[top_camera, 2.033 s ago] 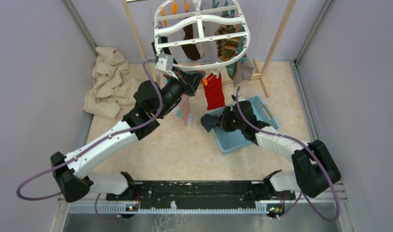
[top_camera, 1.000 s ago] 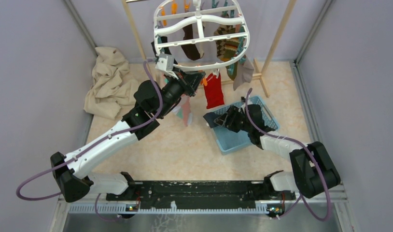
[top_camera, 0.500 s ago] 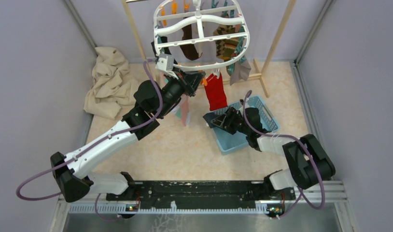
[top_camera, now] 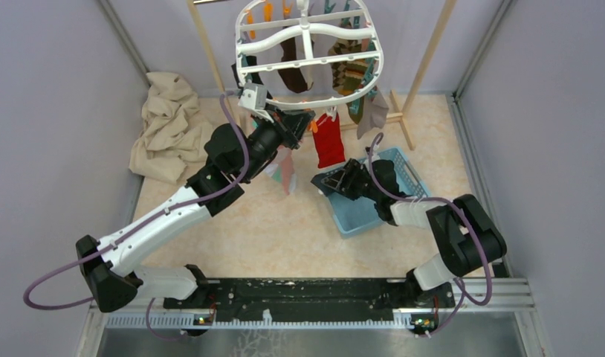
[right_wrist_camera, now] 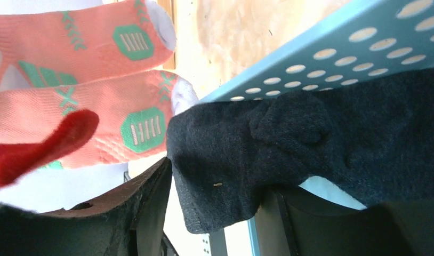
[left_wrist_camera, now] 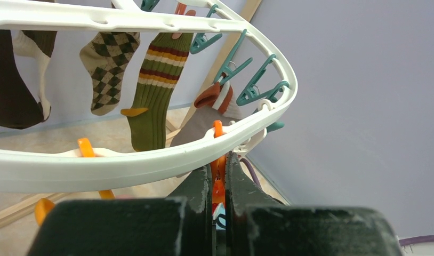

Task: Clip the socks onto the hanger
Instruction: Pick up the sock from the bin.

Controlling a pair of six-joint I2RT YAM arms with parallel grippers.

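Right wrist, right hand apart around navy sock, left hand clamped on half-hidden orange peg

No text, label, brand or number was legible in any view. Closest to a sign: teal badges with white bars on the pink socks. These were pattern only, no lettering.

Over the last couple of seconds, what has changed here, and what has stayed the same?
The right arm folded its elbow in toward the middle; the right end effector kept to the corner of the blue plastic basket, jaws apart around the dark navy sock. The left end effector stayed shut on an orange clothes peg at the large white oval hanger's rim, and the bright red sock still hangs there.
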